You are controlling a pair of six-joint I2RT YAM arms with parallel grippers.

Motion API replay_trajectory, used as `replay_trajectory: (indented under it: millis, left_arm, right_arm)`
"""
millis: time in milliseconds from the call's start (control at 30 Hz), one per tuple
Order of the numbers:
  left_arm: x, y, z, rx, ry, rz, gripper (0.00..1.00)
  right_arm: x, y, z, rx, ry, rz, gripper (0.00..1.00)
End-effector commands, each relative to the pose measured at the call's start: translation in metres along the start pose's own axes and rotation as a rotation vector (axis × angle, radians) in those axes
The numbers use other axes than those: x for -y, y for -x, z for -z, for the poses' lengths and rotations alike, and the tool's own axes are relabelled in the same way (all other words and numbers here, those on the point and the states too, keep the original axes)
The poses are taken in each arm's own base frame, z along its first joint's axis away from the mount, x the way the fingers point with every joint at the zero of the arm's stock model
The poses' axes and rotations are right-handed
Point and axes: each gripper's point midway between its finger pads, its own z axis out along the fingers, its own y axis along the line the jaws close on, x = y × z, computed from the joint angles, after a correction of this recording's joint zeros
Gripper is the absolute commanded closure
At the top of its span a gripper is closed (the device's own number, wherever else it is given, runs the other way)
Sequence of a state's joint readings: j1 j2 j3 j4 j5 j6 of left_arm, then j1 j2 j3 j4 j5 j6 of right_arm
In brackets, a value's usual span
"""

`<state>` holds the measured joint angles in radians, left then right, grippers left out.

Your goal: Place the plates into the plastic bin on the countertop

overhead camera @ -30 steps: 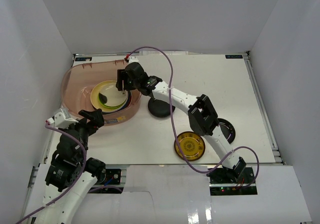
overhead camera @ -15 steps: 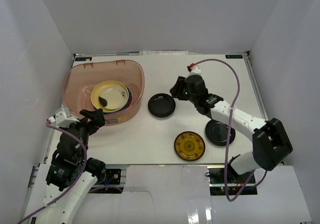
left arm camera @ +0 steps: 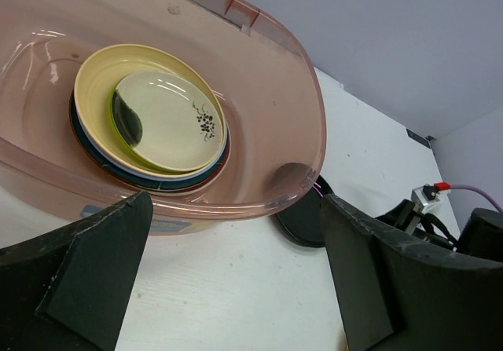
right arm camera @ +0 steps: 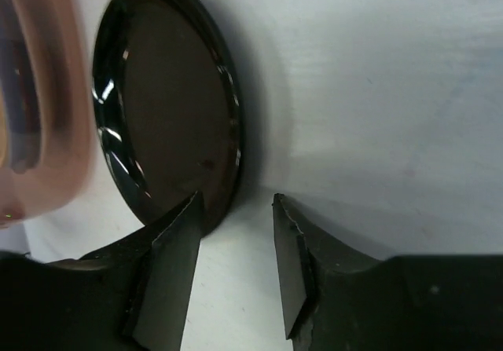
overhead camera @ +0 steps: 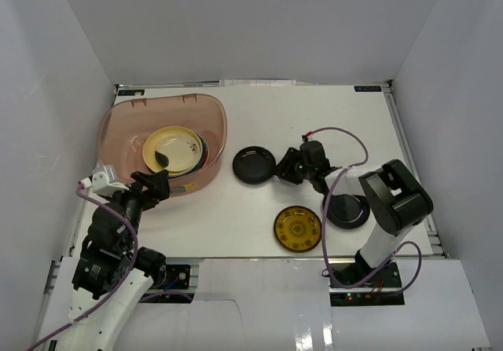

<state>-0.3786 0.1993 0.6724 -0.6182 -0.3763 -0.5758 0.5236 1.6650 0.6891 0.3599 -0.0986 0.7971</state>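
a: where do the plates sit?

b: a stack lies inside the large translucent reddish-brown plastic bin (overhead camera: 126,127), at the far left of the white countertop (overhead camera: 314,115). a cream round plate (overhead camera: 173,148) is on top. three more are out on the countertop: a glossy black round plate (overhead camera: 254,165) just right of the bin, a yellow-orange patterned plate (overhead camera: 299,228) nearer the bases, and a dark round plate (overhead camera: 346,210) just right of that one.

a: claws?

b: right gripper (right arm camera: 236,202) is low at the black plate's rim, fingers parted, nothing between them. left gripper (left arm camera: 236,202) is spread wide by the bin's near wall, holding nothing.
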Motion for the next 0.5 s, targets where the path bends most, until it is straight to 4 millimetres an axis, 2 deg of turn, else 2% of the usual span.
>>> replay_trajectory:
  millis: [0, 67, 100, 133, 167, 200, 267, 300, 367, 400, 467]
  left_arm:
    - [0.004, -0.001, -0.003, -0.011, -0.019, -0.021, 0.02]
    - [0.005, -0.002, -0.003, -0.012, -0.023, -0.022, 0.02]
    - [0.005, -0.002, -0.003, -0.013, -0.022, -0.024, 0.02]
    - [0.004, -0.002, -0.003, -0.012, -0.021, -0.023, 0.02]
    - [0.005, -0.001, -0.003, -0.012, -0.026, -0.025, 0.02]
    - [0.005, -0.002, -0.003, -0.012, -0.026, -0.025, 0.02]
    - [0.006, -0.002, -0.002, -0.012, -0.031, -0.025, 0.02]
    - [0.006, -0.001, -0.002, -0.011, -0.035, -0.026, 0.02]
    - [0.009, 0.000, 0.000, -0.005, -0.050, -0.023, 0.02]
    - [0.009, 0.001, 0.001, -0.001, -0.057, -0.023, 0.02]
    - [0.011, 0.001, 0.001, -0.002, -0.067, -0.023, 0.02]
  right_arm:
    - [-0.032, 0.015, -0.018, 0.030, 0.138, -0.115, 0.53]
    - [-0.033, 0.015, -0.030, 0.029, 0.157, -0.171, 0.64]
    - [-0.029, 0.010, -0.037, 0.015, 0.152, -0.190, 0.74]
    - [-0.032, 0.013, -0.039, 0.025, 0.166, -0.198, 0.79]
    - [-0.027, 0.012, -0.039, 0.034, 0.155, -0.218, 0.90]
    - [-0.025, 0.012, -0.037, 0.051, 0.151, -0.227, 0.92]
    - [-0.030, 0.025, -0.021, 0.115, 0.171, -0.228, 0.92]
    - [-0.032, 0.034, -0.005, 0.161, 0.176, -0.216, 0.92]
    - [-0.035, 0.043, 0.014, 0.201, 0.175, -0.185, 0.92]
    - [-0.051, 0.062, 0.036, 0.275, 0.202, -0.124, 0.92]
    - [-0.059, 0.070, 0.055, 0.288, 0.174, -0.072, 0.92]
